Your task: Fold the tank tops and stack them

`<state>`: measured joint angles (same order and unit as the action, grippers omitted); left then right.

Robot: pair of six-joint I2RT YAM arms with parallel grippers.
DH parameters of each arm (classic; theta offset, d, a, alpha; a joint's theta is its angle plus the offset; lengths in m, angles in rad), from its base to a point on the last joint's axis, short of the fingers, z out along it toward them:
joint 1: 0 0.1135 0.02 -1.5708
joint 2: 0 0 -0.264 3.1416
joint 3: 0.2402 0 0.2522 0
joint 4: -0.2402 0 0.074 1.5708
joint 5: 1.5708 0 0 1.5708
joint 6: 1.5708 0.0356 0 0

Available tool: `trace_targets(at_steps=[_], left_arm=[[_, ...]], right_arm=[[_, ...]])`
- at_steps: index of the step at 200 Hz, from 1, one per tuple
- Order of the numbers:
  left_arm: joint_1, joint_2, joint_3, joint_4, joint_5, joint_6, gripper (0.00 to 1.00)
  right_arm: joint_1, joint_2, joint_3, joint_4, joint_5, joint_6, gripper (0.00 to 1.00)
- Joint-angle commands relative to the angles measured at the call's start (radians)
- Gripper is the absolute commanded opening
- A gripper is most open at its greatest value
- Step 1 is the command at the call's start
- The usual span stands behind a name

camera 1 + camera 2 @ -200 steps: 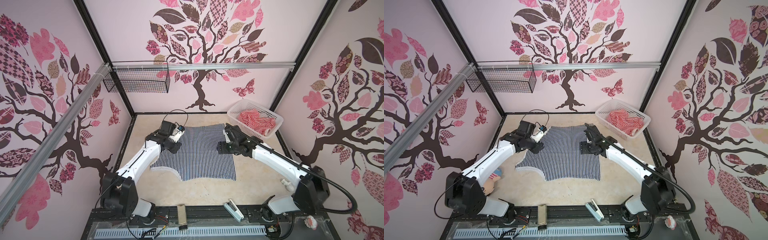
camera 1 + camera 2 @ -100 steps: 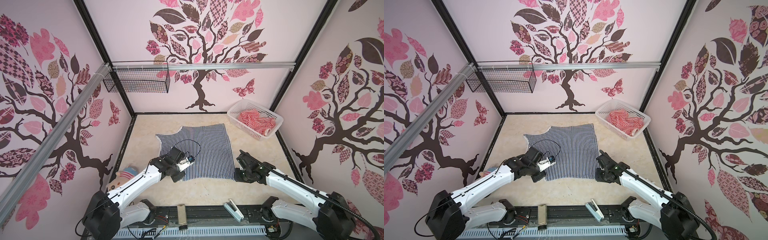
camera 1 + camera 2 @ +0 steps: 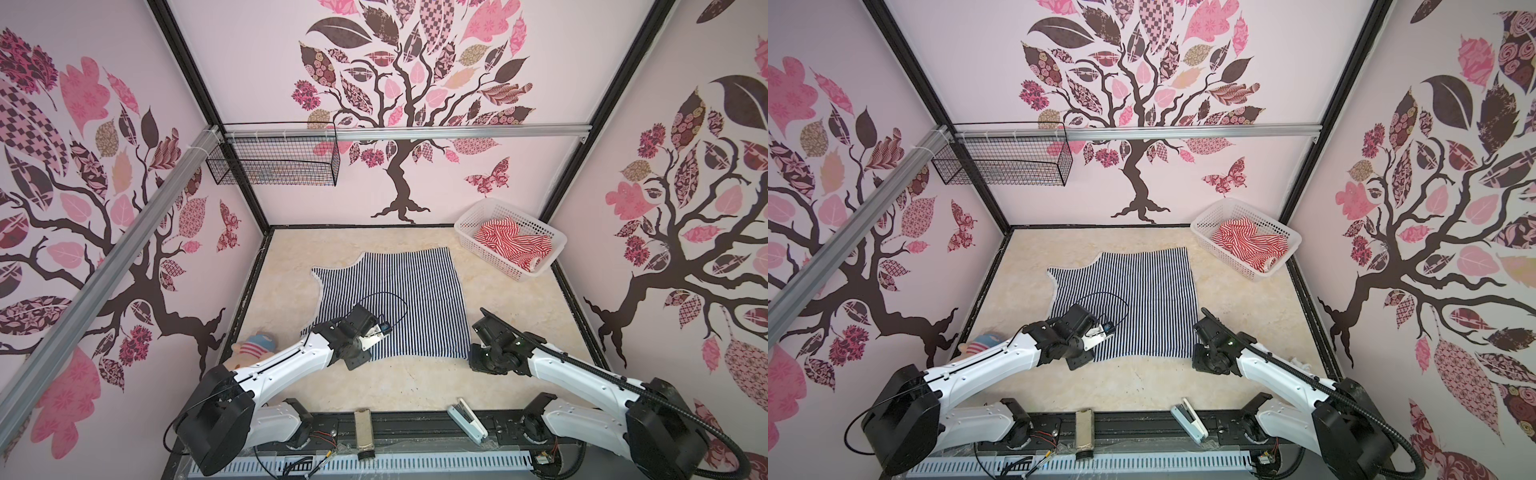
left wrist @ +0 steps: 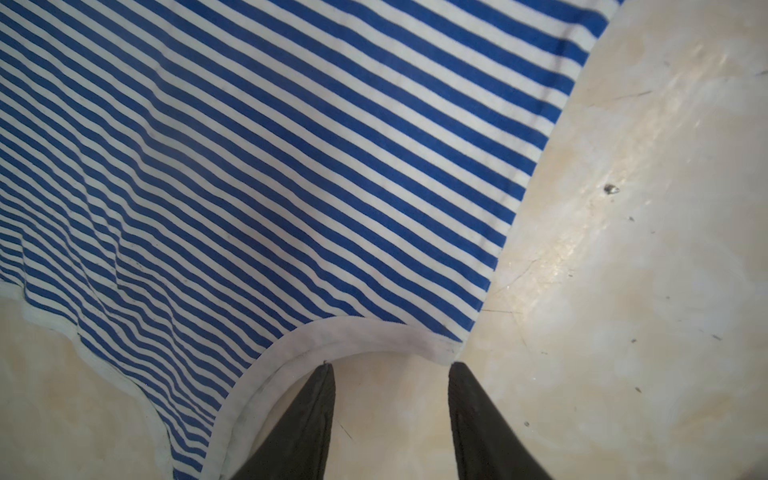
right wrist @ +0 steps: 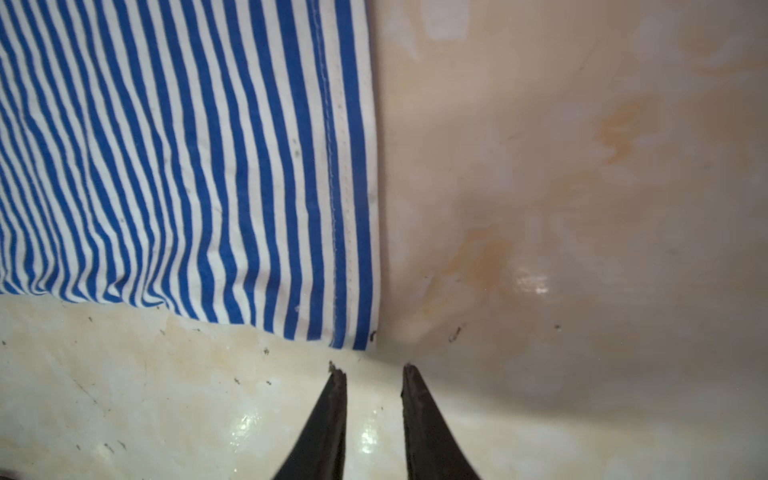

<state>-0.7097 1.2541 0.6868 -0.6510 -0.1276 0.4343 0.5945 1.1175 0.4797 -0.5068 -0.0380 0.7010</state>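
Bench notes.

- Navy-and-white striped knit tank top (image 3: 399, 291) lay spread flat, in a single layer, on the middle of the beige marbled tabletop (image 3: 415, 386). Both top views showed it the same way (image 3: 1133, 291). Its straight hem was on the right and its curved, white-bound cut-outs on the left.
- Red-and-white striped tank top (image 3: 511, 245) sat crumpled inside the white plastic lattice basket (image 3: 486, 251) at the far right corner of the table, well apart from the navy one.
- Left gripper (image 4: 391, 368) was low over the near left part of the navy top. The left wrist view showed its two dark fingers held apart about halfway, with only bare table between them. The tips were right at the white binding of a curved cut-out. It had no cloth in its grasp. I could not tell whether a tip touched the binding.
- Right gripper (image 5: 372, 370) was at the near right corner of the navy top. Its fingers stood a narrow gap apart with bare table between them. The tips sat just short of the stitched hem corner and gripped nothing.
- Plush doll with a striped hat (image 3: 253, 347) lay at the left edge of the table, partly hidden by the left arm.
- Black wire basket (image 3: 274, 162) hung from the aluminium rail on the back wall.
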Motion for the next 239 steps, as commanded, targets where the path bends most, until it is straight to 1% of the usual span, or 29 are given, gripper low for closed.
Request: trace_targets(at_steps=[1,34,67,85,105,135,154,168,184,239], left_arm=[[-0.005,-0.008,-0.017,0.037,-0.005,-0.006,0.49],[-0.004,-0.025,-0.024,0.034,-0.003,-0.005,0.49],[-0.004,-0.034,-0.038,0.036,-0.004,-0.006,0.49],[-0.005,-0.035,-0.047,0.040,-0.003,-0.007,0.49],[-0.005,-0.030,-0.053,0.046,0.004,-0.008,0.49],[-0.004,-0.011,-0.053,0.051,0.023,0.000,0.49],[-0.006,0.021,-0.038,0.036,0.029,0.001,0.49],[-0.009,0.054,-0.010,-0.008,0.035,0.002,0.48],[-0.013,0.065,-0.011,-0.025,0.050,0.017,0.48],[-0.015,0.080,-0.032,0.010,0.044,0.020,0.48]], right_arm=[[0.005,0.036,0.024,0.027,0.017,0.014,0.27],[0.002,0.098,0.048,0.043,0.037,0.009,0.27],[0.002,0.128,0.040,0.068,0.024,0.006,0.28],[0.002,0.129,0.035,0.068,0.019,0.005,0.24],[0.002,0.116,0.031,0.058,0.017,0.000,0.15],[0.002,0.071,0.043,0.041,0.012,-0.006,0.08],[0.002,0.044,0.059,0.033,-0.013,-0.013,0.06],[0.003,0.029,0.075,0.011,-0.015,-0.016,0.03],[0.005,0.007,0.087,-0.009,-0.010,-0.020,0.02],[0.003,-0.006,0.102,-0.020,-0.018,-0.023,0.00]])
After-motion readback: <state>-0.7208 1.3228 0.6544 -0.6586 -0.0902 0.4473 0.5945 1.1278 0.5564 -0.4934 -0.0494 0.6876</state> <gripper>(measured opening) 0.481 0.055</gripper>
